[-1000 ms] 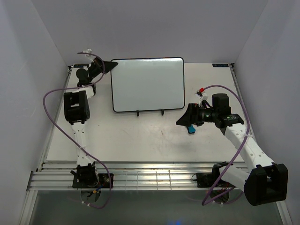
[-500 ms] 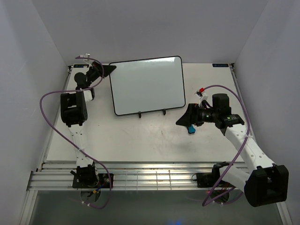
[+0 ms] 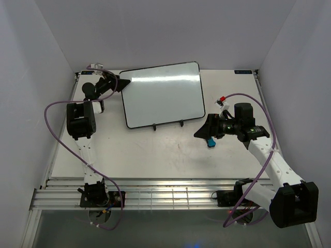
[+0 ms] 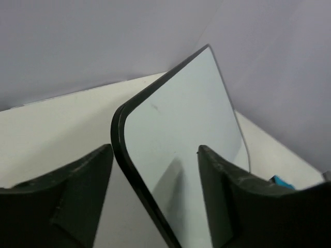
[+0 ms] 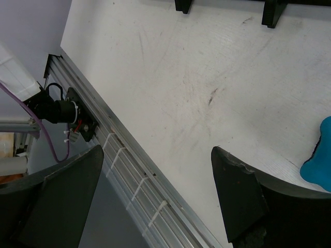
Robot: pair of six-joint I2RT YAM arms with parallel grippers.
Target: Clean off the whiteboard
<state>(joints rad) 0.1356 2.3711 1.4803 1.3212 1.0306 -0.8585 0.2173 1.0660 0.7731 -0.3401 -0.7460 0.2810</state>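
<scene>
The whiteboard (image 3: 163, 95) leans on its wire stand at the back of the table, turned slightly askew. Its white face shows no writing. My left gripper (image 3: 120, 82) is at the board's upper left corner. In the left wrist view the black rim (image 4: 121, 150) of the whiteboard (image 4: 191, 119) runs between the jaws of my left gripper (image 4: 155, 150), which stand open with gaps on both sides. My right gripper (image 3: 199, 133) hovers open over the table to the right of the board, with nothing in it. A blue eraser (image 3: 210, 142) lies just beside it, also seen as the eraser (image 5: 318, 155) at the frame's right edge.
The stand's two black feet (image 5: 274, 13) rest on the table in front of the board. The aluminium rail (image 5: 134, 170) runs along the table's near edge. Grey walls close in the left, back and right sides.
The left gripper, shut on the board's corner a second ago, has opened. The board has turned slightly counterclockwise. The right arm has not moved.
</scene>
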